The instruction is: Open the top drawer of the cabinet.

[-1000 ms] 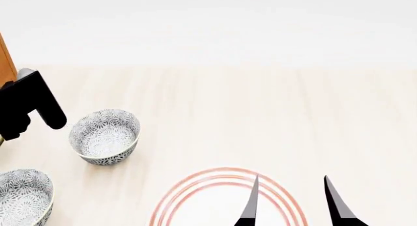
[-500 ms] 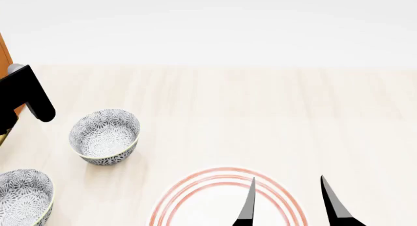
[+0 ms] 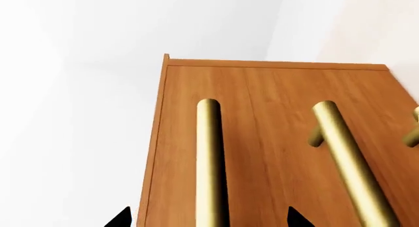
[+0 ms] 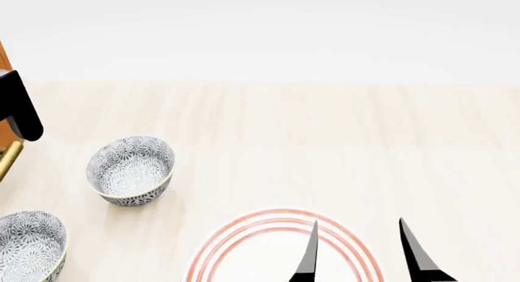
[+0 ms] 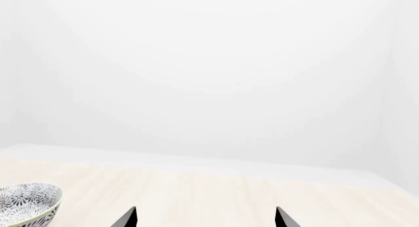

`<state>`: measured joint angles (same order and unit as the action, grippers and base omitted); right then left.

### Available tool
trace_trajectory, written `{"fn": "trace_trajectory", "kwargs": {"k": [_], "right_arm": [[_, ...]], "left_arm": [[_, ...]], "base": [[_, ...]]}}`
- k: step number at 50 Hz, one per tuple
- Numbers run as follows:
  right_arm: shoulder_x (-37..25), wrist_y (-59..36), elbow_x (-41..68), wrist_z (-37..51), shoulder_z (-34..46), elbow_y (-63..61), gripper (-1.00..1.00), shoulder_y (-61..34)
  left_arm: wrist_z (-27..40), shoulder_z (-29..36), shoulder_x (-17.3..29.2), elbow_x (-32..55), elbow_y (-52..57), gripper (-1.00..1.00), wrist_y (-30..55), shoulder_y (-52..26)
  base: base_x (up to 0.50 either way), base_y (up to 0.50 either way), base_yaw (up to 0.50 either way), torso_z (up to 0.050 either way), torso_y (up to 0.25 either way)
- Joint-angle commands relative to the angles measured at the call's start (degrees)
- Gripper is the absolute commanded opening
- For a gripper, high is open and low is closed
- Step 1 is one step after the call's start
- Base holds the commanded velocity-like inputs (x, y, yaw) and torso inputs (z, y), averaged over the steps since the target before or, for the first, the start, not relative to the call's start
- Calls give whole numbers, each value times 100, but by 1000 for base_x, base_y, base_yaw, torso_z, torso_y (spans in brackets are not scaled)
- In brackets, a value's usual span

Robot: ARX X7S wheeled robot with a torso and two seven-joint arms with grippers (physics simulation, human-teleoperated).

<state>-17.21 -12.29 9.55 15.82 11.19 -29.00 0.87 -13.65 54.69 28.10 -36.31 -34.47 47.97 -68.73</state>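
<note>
The cabinet (image 3: pixel 275 114) fills the left wrist view with its orange-brown front and two brass bar handles. The bar (image 3: pixel 209 158) nearest the cabinet's outer edge, with white background beyond it, looks like the top drawer's handle. The second bar (image 3: pixel 344 153) lies beside it. My left gripper (image 3: pixel 208 219) is open, and the first bar runs between its tips without touching them. In the head view only a sliver of the cabinet (image 4: pixel 3 59) and one black finger (image 4: pixel 19 111) show at the far left. My right gripper (image 4: pixel 361 251) is open and empty.
A patterned grey bowl (image 4: pixel 131 169) stands on the pale wooden table (image 4: pixel 325 142) right of the cabinet. A second bowl (image 4: pixel 28 245) sits at the front left. A white plate with red rings (image 4: pixel 243 245) lies under my right gripper (image 5: pixel 204 218).
My left gripper has moved left and up in the head view, toward the cabinet, and is now mostly out of frame. The right gripper has barely shifted.
</note>
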Motion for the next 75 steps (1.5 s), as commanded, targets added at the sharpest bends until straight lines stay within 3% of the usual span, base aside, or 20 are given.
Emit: {"fn": "trace_trajectory", "kwargs": {"k": [1, 34, 35, 53, 75], "right_arm": [[-19, -3, 7, 14, 42, 19, 100, -5], [-78, 53, 23, 57, 129, 87, 100, 5], [-78, 58, 22, 56, 135, 96, 100, 3], [-104, 75, 20, 90, 182, 119, 100, -1], [-158, 79, 61, 122, 198, 64, 100, 20]], "left_arm": [[47, -3, -35, -21, -404, 100, 23, -192], [236, 122, -253, 57, -1458, 100, -292, -219], [246, 123, -246, 55, -1486, -100, -296, -223], [467, 88, -252, 69, -1666, -100, -449, -266], [11, 127, -4, -119, 149, -100, -59, -47]], "base": [[0, 0, 0, 0, 0], [0, 0, 0, 0, 0], [0, 0, 0, 0, 0], [0, 0, 0, 0, 0], [0, 0, 0, 0, 0]]}}
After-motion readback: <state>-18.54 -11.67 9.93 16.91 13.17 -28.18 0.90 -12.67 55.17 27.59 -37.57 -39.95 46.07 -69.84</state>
